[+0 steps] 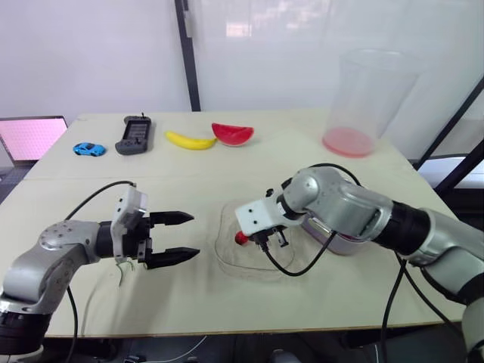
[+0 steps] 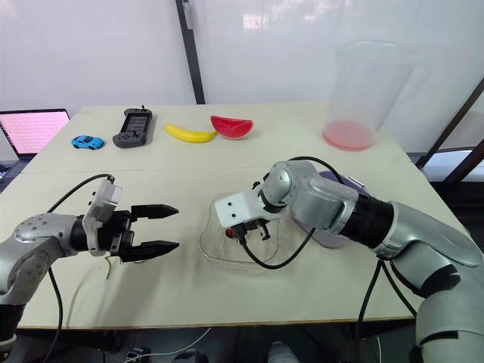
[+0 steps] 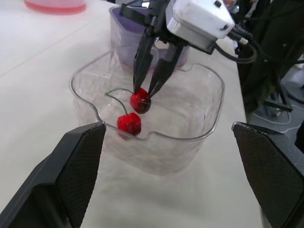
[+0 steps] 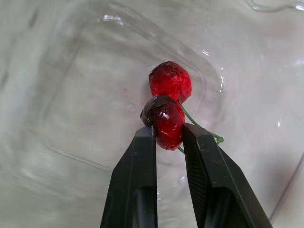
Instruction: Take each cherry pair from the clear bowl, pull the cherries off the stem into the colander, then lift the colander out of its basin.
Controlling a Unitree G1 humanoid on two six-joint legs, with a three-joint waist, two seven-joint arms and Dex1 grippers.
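The clear bowl [image 3: 208,124] sits on the table between my two arms, holding a cherry pair joined by a green stem. My right gripper [image 4: 167,130] reaches down into the bowl and is shut on one cherry [image 4: 166,121]. The other cherry [image 4: 170,80] lies just beyond it on the bowl's floor, also seen as the nearer cherry [image 3: 129,123] from the left wrist. My left gripper [image 1: 185,236] stands open, left of the bowl and apart from it, with nothing between its fingers. The purple basin [image 1: 338,242] is behind my right forearm, mostly hidden.
A loose green stem [image 1: 119,272] lies on the table under my left wrist. At the back are a tall clear container with a pink bottom [image 1: 363,98], a watermelon slice [image 1: 232,134], a banana [image 1: 190,141], a black handheld device [image 1: 134,134], a blue toy car [image 1: 88,149] and a laptop [image 1: 30,138].
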